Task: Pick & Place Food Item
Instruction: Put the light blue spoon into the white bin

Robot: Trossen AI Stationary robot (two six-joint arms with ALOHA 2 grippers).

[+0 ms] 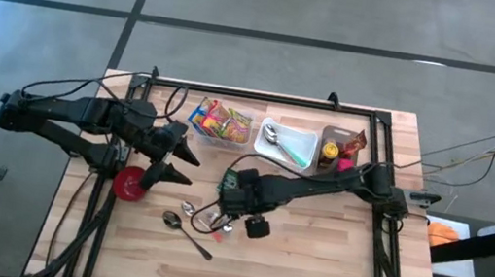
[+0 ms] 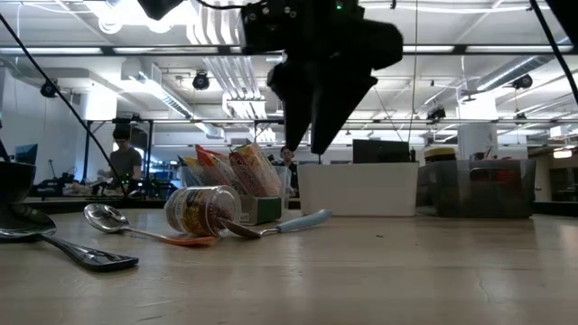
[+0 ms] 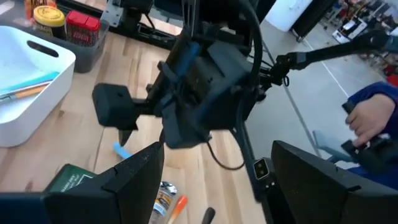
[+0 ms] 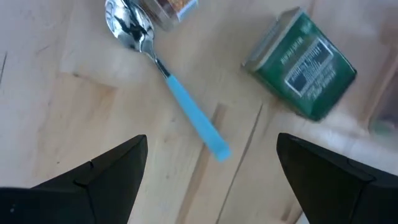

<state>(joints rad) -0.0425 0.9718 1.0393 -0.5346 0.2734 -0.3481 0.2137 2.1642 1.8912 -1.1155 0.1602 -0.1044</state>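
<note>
A small jar [image 2: 202, 209] lies on its side on the table, with a green box [image 4: 301, 62] beside it and a blue-handled spoon [image 4: 180, 102] in front. My right gripper [image 4: 211, 180] hangs open above them at the table's middle, pointing down, with the spoon's handle below the gap; it touches nothing. In the low view that gripper [image 2: 316, 135] is well clear of the tabletop. My left gripper [image 3: 214, 186] waits open at the table's left, raised, facing the right arm [image 3: 199, 93].
A red bowl [image 1: 130, 183] sits below the left gripper, and metal spoons [image 1: 187, 229] lie near it. Along the far edge stand a clear bin of snack packets [image 1: 220, 122], a white tray [image 1: 288, 146] and a dark tray with jars [image 1: 338, 150]. A person's hand [image 3: 367, 124] shows beyond the table.
</note>
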